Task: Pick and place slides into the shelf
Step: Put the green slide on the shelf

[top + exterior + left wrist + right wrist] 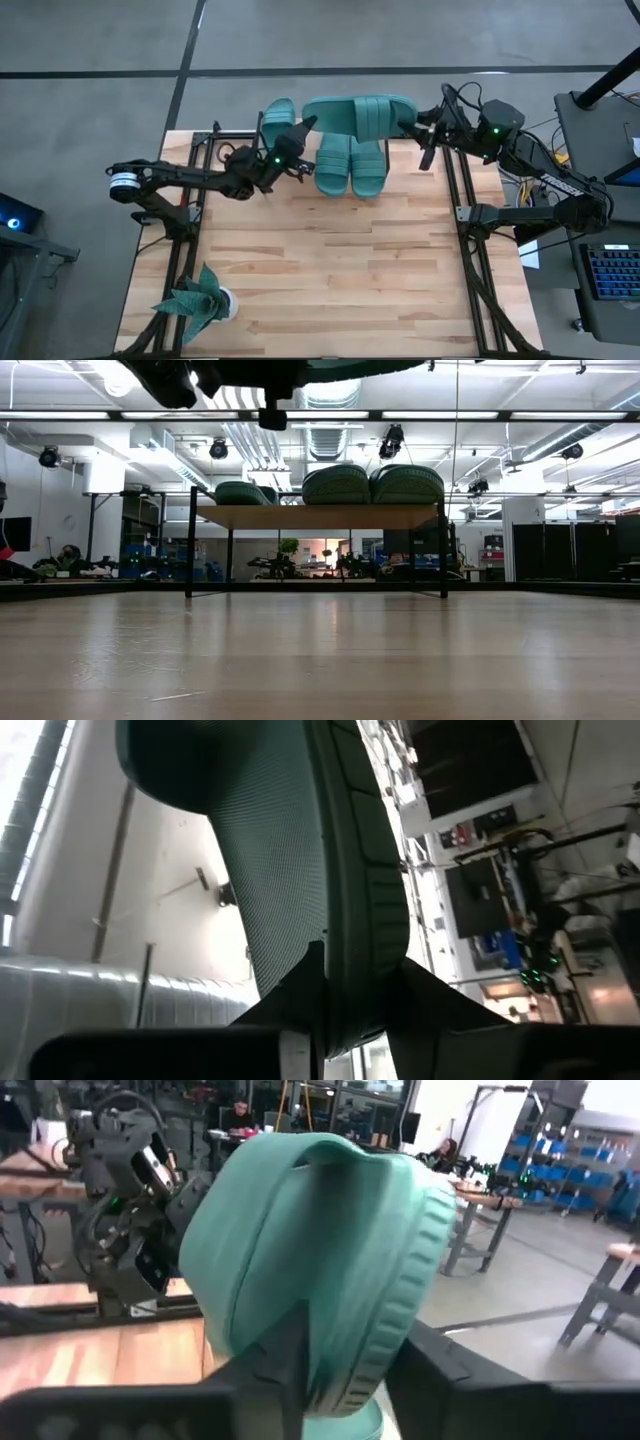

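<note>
- Teal rubber slides sit at the far edge of the bench (330,270): two rest side by side on the shelf (318,516), one more (277,118) lies at its left end, and a fourth (362,115) lies crosswise above them.
- Left tool (297,150) has its fingers pinched on the sole edge of the crosswise slide; the left wrist view shows that sole wedged between both fingers.
- Right tool (418,124) holds the other end of the same slide, its fingers set either side of the rim, though the grip looks loose.
- Risk, as I judge it: with both tools on one slide, uneven pulling could twist it free, or one letting go early could swing it into the two seated slides and knock them off.
- Room is tight: the shelf top looks nearly full, and the black frame rails (460,215) flank it closely. Bare wood toward the near side is open, with only the potted plant (196,302) at the left corner.
</note>
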{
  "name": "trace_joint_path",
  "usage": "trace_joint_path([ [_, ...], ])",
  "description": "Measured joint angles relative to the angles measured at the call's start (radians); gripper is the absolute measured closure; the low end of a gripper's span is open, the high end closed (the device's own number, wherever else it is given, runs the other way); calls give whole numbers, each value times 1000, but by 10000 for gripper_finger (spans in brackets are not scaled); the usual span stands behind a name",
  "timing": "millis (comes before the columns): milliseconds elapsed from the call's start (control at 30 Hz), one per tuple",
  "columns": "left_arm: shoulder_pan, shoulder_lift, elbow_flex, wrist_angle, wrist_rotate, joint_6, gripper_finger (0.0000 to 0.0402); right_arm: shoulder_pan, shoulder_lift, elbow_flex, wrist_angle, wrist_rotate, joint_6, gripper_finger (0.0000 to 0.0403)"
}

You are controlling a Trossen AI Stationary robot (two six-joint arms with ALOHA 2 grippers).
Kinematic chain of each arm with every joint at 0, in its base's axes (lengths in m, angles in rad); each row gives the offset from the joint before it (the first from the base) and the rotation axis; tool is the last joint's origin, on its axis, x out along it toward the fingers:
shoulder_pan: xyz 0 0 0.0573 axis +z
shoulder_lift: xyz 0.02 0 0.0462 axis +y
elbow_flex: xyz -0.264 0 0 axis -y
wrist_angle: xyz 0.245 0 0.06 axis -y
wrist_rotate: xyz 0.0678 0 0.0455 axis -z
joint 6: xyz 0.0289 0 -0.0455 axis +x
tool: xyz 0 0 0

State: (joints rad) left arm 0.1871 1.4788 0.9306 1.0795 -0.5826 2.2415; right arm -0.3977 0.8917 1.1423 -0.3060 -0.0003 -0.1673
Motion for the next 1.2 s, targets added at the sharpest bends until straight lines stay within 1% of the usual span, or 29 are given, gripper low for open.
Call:
trace_joint_path([
  [133,-14,0,0,2,-74,-12,353,0,0,0,1,13,-71,266],
  [233,-29,0,1,20,-165,-27,353,0,-1,0,-5,70,-145,243],
  [333,-39,-3,5,25,-280,-66,353,0,-1,0,-4,103,-224,228],
  [400,-43,-2,6,15,-359,-91,354,0,-1,-1,-1,103,-258,222],
  [467,-43,-2,6,12,-410,-113,354,3,3,-1,7,80,-292,221],
  [600,-45,-2,6,15,-473,-133,354,35,28,-1,8,-8,-391,225],
  [700,-49,-3,6,-17,-498,-169,354,86,64,-1,10,-12,-511,233],
  [767,-52,-3,6,-27,-510,-196,354,123,98,-2,36,42,-573,239],
  [867,-56,-3,6,-23,-519,-228,354,175,158,-2,153,200,-606,246],
  [933,-56,-3,6,-24,-519,-266,354,197,198,-2,227,307,-673,250],
  [1000,-57,-3,6,-25,-531,-313,354,214,241,-2,293,392,-729,252],
  [1067,-57,-3,6,-25,-546,-355,354,222,283,-2,358,438,-758,253],
  [1200,-56,-3,6,-24,-549,-408,354,224,359,-2,526,447,-800,251],
])
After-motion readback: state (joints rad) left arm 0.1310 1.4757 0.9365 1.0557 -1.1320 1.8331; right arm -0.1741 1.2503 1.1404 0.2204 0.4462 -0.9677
